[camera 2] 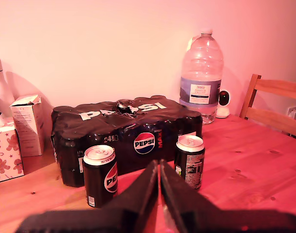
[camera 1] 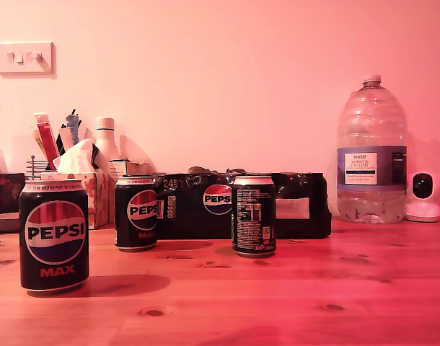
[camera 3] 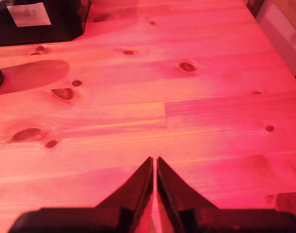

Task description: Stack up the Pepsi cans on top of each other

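First wrist view shows my first gripper clenched on nothing, facing two Pepsi cans. My second gripper is clenched too. Cans look rigid, slick, dentable; I'd grasp mid-body.

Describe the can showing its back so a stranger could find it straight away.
Start at the wide black multipack against the wall. Two small black cans stand just in front of it; take the one nearer the water bottle, on the exterior view's right. This can shows white nutrition text, while the other cans show Pepsi logos.
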`<action>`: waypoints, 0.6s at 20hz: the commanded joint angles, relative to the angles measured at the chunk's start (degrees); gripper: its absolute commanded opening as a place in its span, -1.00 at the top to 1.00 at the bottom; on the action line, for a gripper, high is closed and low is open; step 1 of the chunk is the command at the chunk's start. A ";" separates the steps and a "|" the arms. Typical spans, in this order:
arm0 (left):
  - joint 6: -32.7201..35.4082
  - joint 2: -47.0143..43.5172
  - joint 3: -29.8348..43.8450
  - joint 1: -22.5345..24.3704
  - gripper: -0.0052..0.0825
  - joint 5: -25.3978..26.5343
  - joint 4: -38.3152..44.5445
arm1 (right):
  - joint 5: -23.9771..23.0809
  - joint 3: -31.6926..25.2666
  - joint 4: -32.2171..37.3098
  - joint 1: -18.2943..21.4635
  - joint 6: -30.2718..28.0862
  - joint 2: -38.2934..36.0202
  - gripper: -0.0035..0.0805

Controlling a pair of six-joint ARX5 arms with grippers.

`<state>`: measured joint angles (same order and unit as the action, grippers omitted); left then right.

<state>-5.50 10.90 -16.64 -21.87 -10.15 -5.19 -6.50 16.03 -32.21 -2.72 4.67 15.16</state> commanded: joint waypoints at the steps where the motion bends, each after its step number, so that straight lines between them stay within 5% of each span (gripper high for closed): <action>1: -3.93 -0.09 1.16 0.07 0.93 -7.34 -14.82 | 4.68 -0.33 12.72 -0.26 8.00 0.04 0.94; 12: -3.98 -0.09 1.22 0.07 0.93 -3.19 -12.79 | 6.80 -0.33 13.42 -0.26 8.00 0.04 0.94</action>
<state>-9.08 10.92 -15.86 -21.82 -13.74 -18.76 -0.25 16.43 -19.49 -2.72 12.23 15.00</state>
